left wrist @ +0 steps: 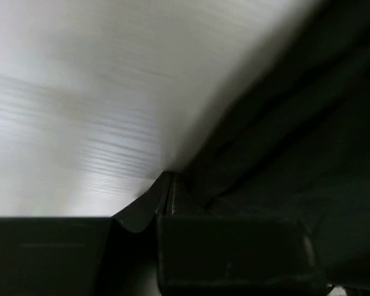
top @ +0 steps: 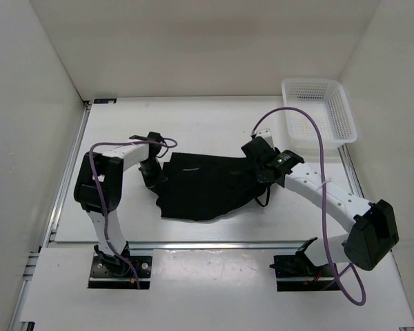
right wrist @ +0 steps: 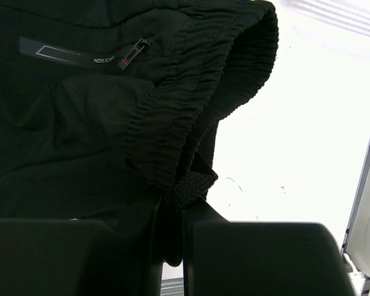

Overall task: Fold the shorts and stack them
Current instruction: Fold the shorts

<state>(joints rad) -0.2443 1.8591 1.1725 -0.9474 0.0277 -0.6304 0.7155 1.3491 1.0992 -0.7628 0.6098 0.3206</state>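
Near the middle of the overhead frame, the shorts [top: 203,186] are stretched between the two hands, their right end lifted off the white tabletop [top: 214,124]. The left hand [top: 152,174] is at their left edge and the right hand [top: 261,165] at their right edge, but both grips are too small to read from up there. The right wrist view gives the close look: two dark fingers [right wrist: 259,253] stand almost together at the bottom of the frame, pinching the gathered elastic waistband [right wrist: 191,92]. The braided drawstring [right wrist: 194,185] pokes out just above them, and a zipped pocket [right wrist: 80,55] shows at upper left. The left wrist view is blurred. Its fingers [left wrist: 228,246] are closed at bottom centre, and black cloth from the right of the frame runs straight into the seam between them. A white mesh basket [top: 341,114] sits at the upper right of the overhead frame; the shorts lie wholly outside it, well apart to its lower left.
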